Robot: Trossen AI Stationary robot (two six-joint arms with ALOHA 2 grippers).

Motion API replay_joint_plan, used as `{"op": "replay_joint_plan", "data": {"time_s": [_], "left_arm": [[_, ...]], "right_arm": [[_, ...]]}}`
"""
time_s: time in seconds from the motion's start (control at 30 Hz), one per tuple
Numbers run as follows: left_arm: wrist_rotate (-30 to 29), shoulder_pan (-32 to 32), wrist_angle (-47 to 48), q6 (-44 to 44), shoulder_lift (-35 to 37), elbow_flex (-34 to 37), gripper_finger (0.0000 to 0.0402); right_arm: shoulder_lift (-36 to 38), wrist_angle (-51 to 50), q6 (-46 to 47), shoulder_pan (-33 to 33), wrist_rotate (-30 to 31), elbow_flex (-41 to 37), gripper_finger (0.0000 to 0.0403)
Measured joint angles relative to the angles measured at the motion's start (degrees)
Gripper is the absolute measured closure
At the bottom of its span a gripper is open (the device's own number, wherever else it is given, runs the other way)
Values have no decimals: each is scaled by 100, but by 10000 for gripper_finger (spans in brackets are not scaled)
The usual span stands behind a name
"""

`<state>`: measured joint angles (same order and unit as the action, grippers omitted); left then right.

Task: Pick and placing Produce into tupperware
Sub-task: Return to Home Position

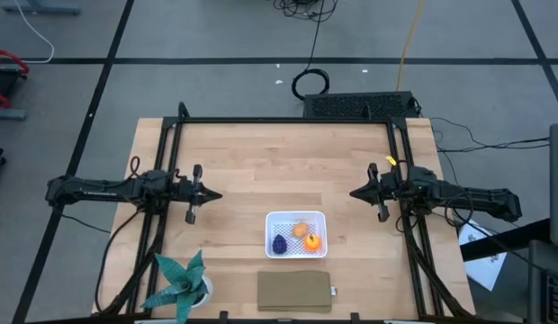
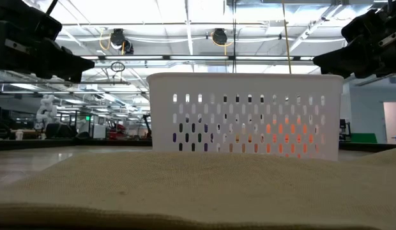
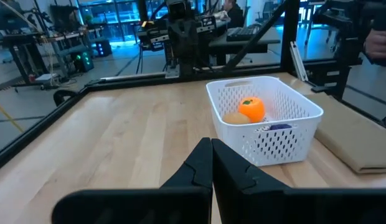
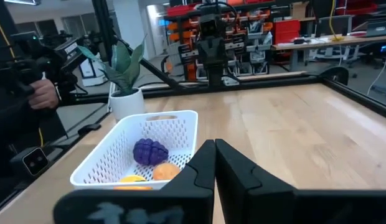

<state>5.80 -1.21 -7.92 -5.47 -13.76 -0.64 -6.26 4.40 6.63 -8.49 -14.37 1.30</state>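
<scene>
The white tupperware [image 1: 296,233] sits on the table's near middle. Inside it lie the orange piece [image 1: 313,241], the dark purple piece [image 1: 280,243] and the tan-yellow piece [image 1: 301,229]. The left wrist view shows the orange piece [image 3: 251,108] and tan-yellow piece [image 3: 235,117] above the purple one [image 3: 279,127]; the right wrist view shows the purple piece [image 4: 149,151] in the basket [image 4: 143,149]. My left gripper [image 1: 216,194] hovers shut above the table's left side, my right gripper [image 1: 355,193] shut above its right side, both well away from the container.
A flat tan-brown slab [image 1: 295,291] lies at the near edge, just in front of the container. A teal spiky plant in a white pot [image 1: 182,286] stands at the near left corner. A person's hand [image 4: 45,93] shows beyond the table in the right wrist view.
</scene>
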Motion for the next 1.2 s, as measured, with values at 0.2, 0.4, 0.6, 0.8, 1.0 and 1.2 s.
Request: {"op": "replay_joint_plan", "data": {"time_s": [0.2, 0.4, 0.6, 0.8, 1.0, 1.2], "left_arm": [[-535, 0, 41, 140, 0, 0, 401], [-590, 0, 74, 266, 0, 0, 401], [-624, 0, 144, 318, 0, 0, 401], [-680, 0, 221, 318, 0, 0, 401], [-570, 0, 221, 351, 0, 0, 398], [-570, 0, 219, 452, 0, 0, 397]], "right_arm": [[0, 7, 68, -2, 92, 2, 403], [0, 72, 310, -2, 367, 2, 403], [-2, 65, 482, -2, 571, -50, 403], [-4, 48, 577, -2, 683, -50, 403], [-4, 97, 631, -2, 531, -50, 403], [-4, 114, 627, -2, 531, -50, 403]]}}
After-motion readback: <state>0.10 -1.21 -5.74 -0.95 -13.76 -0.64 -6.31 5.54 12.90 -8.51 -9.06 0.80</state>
